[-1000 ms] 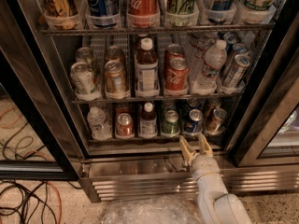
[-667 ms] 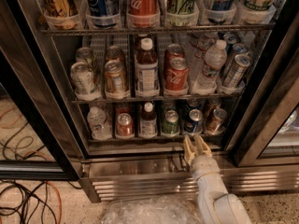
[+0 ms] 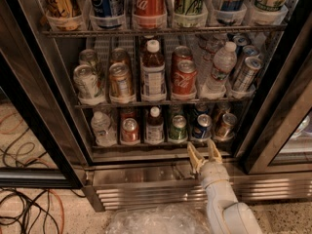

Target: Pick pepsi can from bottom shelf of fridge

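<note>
The fridge (image 3: 161, 179) stands open with three wire racks of drinks. On the bottom shelf (image 3: 161, 143) the short blue pepsi can (image 3: 202, 126) with a silver top sits in a pale holder, between a green can (image 3: 178, 127) on its left and a tan can (image 3: 225, 126) on its right. My gripper (image 3: 204, 151) is open, its tan fingers (image 3: 193, 154) pointing up just below and in front of the pepsi can, apart from it. The white arm comes up from the bottom edge.
The bottom rack also holds a clear bottle (image 3: 102, 127), a red can (image 3: 130, 129) and a dark bottle (image 3: 155, 126). The middle rack has red Coca-Cola cans (image 3: 185, 77). The steel grille (image 3: 146, 195) lies below. Cables (image 3: 29, 208) lie on the floor at left, crumpled plastic (image 3: 156, 221) at bottom.
My gripper has not moved, staying open. The cans have not moved.
</note>
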